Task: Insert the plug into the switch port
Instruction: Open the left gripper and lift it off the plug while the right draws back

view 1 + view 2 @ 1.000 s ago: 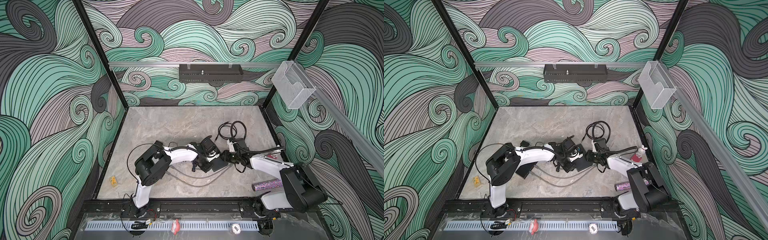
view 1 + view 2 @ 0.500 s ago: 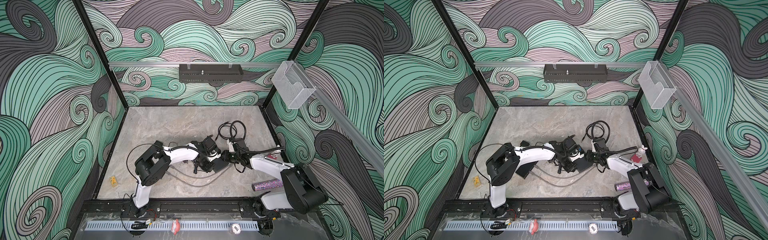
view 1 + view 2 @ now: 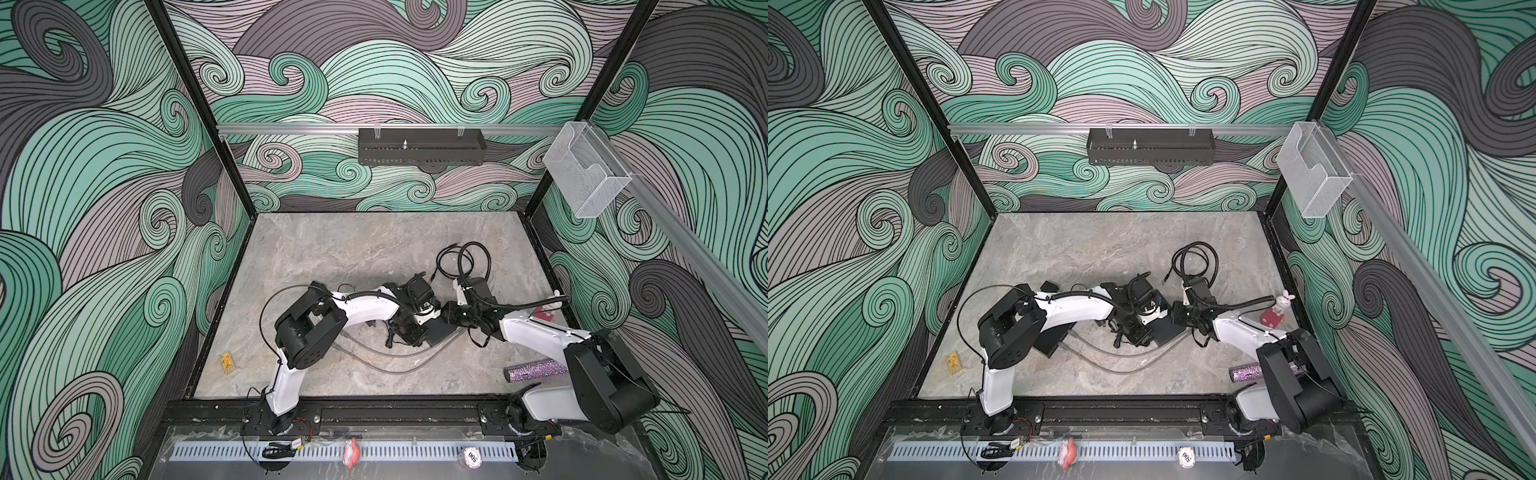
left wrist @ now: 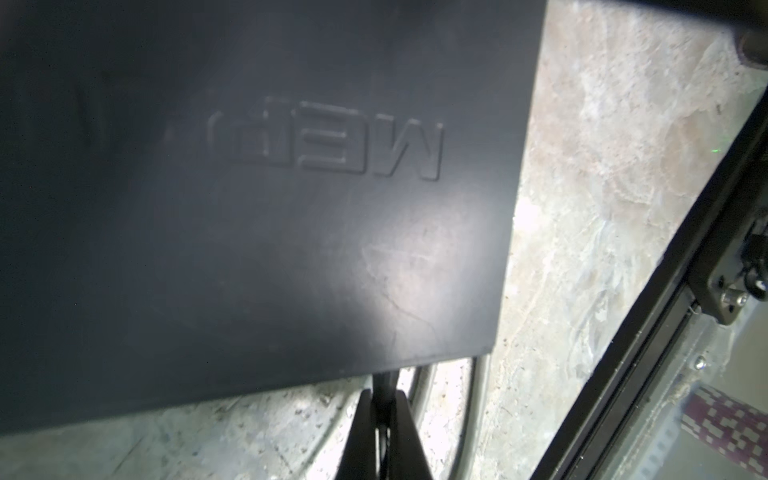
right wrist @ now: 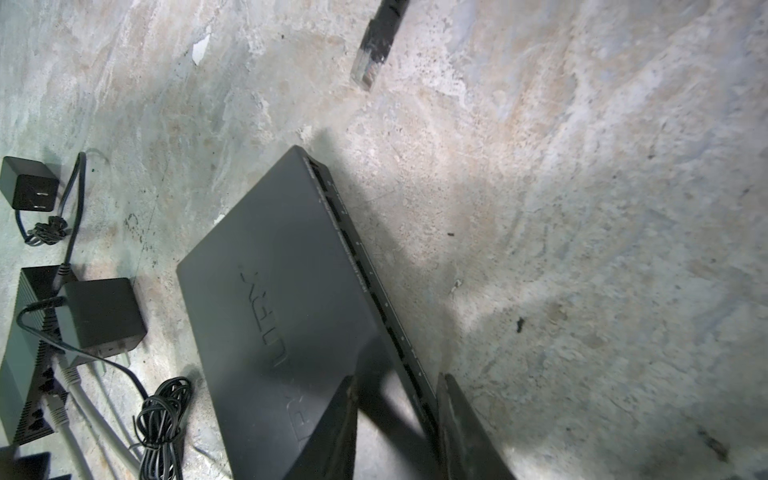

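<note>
the left gripper (image 4: pixel 383 395) has its fingertips pressed together on a thin black piece that runs up to the near edge of the switch (image 4: pixel 291 208). whether that piece is a plug or only a cord cannot be told, since the edge hides its end. the switch's dark lid with raised lettering fills most of the left wrist view. gray cables (image 4: pixel 480 399) curve over the table (image 4: pixel 602 187) beside its corner.

the right gripper (image 5: pixel 397 378) stands partly spread, astride the port side of the switch (image 5: pixel 274 316). one finger (image 5: pixel 332 436) lies over the lid and the second finger (image 5: pixel 465 432) sits just outside the row of ports. whether they squeeze the box cannot be told.

the plug (image 5: pixel 370 66), clear-tipped on a black cable, lies loose on the table, well apart from the switch and from both grippers. in a top view the plug (image 3: pixel 434 276) is the free end of a black cable coil (image 3: pixel 461 262) behind the right arm's wrist.

on the far side of the switch in the right wrist view lie two black power adapters (image 5: pixel 99 311), a bundled cord (image 5: pixel 162 411) and a second box (image 5: pixel 20 353) with gray cables plugged in.

in both top views the switch (image 3: pixel 441 332) (image 3: pixel 1169 330) sits mid-table where the two arms meet. a glitter tube (image 3: pixel 536 370) lies near the right arm's base, and a small yellow card (image 3: pixel 227 360) lies at the front left.
</note>
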### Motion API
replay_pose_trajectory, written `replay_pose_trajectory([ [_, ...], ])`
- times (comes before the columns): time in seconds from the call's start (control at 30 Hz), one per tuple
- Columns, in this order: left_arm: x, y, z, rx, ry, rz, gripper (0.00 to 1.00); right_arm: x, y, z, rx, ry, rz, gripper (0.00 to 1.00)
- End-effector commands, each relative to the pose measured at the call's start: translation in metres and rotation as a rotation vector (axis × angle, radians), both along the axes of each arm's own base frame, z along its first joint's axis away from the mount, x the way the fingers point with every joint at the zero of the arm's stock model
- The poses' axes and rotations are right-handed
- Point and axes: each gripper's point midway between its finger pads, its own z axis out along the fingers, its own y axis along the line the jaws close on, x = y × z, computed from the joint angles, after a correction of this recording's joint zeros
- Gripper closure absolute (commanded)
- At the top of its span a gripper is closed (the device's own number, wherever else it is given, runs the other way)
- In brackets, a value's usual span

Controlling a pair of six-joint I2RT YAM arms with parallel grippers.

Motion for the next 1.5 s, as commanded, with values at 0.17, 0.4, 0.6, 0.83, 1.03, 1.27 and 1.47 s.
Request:
replay_pose_trajectory([
  [0.17, 0.087, -0.061, 0.070, -0.311, -0.282, 0.062, 1.00, -0.077, 0.037, -0.023, 0.116, 0.273, 0.166, 0.67],
  [0.4, 0.103, -0.026, 0.078, -0.281, -0.278, 0.133, 0.66, -0.072, 0.036, -0.018, 0.108, 0.252, 0.157, 0.56],
  [0.6, 0.127, 0.020, 0.106, -0.261, -0.253, 0.309, 0.41, -0.065, 0.032, -0.004, 0.116, 0.216, 0.158, 0.45],
  [0.83, 0.132, 0.062, 0.159, -0.334, -0.252, 0.424, 0.34, -0.066, 0.033, 0.002, 0.148, 0.204, 0.160, 0.35],
  [1.03, 0.103, 0.083, 0.180, -0.460, -0.204, 0.513, 0.40, -0.070, 0.041, 0.000, 0.214, 0.232, 0.158, 0.35],
  [1.27, 0.056, 0.115, 0.198, -0.513, -0.174, 0.555, 0.46, -0.044, 0.064, 0.000, 0.288, 0.251, 0.132, 0.36],
  [1.47, 0.012, 0.150, 0.228, -0.516, -0.251, 0.524, 0.49, -0.016, 0.101, 0.004, 0.349, 0.278, 0.110, 0.39],
])
